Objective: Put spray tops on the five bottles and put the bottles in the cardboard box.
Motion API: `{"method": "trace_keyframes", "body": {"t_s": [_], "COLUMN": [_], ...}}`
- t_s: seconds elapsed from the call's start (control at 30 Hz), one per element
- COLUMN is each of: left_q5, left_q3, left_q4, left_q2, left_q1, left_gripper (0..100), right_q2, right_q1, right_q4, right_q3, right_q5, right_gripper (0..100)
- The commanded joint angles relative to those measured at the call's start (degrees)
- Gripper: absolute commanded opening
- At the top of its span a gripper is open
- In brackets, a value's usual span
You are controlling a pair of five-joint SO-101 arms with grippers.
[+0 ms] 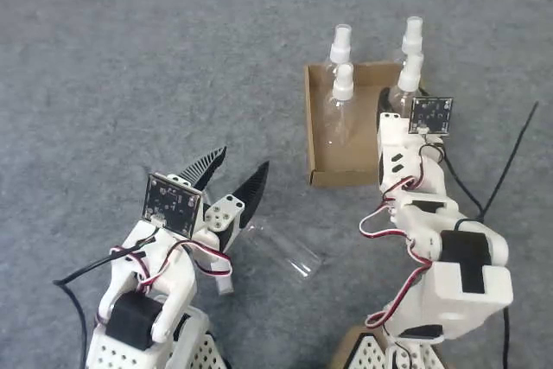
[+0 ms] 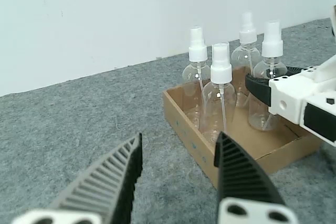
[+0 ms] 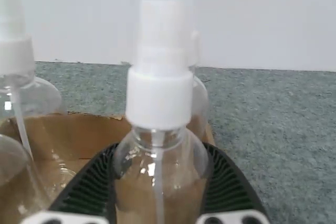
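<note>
A cardboard box (image 1: pixel 308 127) lies on the grey carpet right of centre. Capped clear bottles stand in it or at its far edge (image 1: pixel 343 84) (image 1: pixel 341 45) (image 1: pixel 412 36). My right gripper (image 1: pixel 403 101) is shut on another capped bottle (image 3: pixel 157 171) at the box's right side; its black fingers (image 3: pixel 226 182) hug the bottle's body. This held bottle (image 2: pixel 268 93) stands upright among the others. A clear bottle without a top (image 1: pixel 281 248) lies on its side beside my left arm. My left gripper (image 1: pixel 244 158) (image 2: pixel 180 140) is open above the carpet, left of the box, holding nothing.
The grey carpet (image 1: pixel 130 84) stretches to the left of the box. A white wall (image 2: pixel 105 14) rises behind the far edge. Cables trail by both arm bases.
</note>
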Motion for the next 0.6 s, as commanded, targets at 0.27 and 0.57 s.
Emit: {"method": "trace_keyframes", "body": {"t_s": [0.27, 0.57], "left_q5": [-0.3, -0.3], "left_q3": [-0.4, -0.4], "left_q4": [-1.4, -1.4], "left_q2": [-0.7, -0.7], "left_q1": [-0.3, -0.3], "left_gripper": [21, 21], "right_q2": [-0.1, 0.4], "right_q1": [1.0, 0.9], "right_q4": [-1.1, -1.1], "right_q3": [-5.8, -7.1], "right_q5": [-0.6, -0.6], "right_gripper": [0.9, 0.8]}}
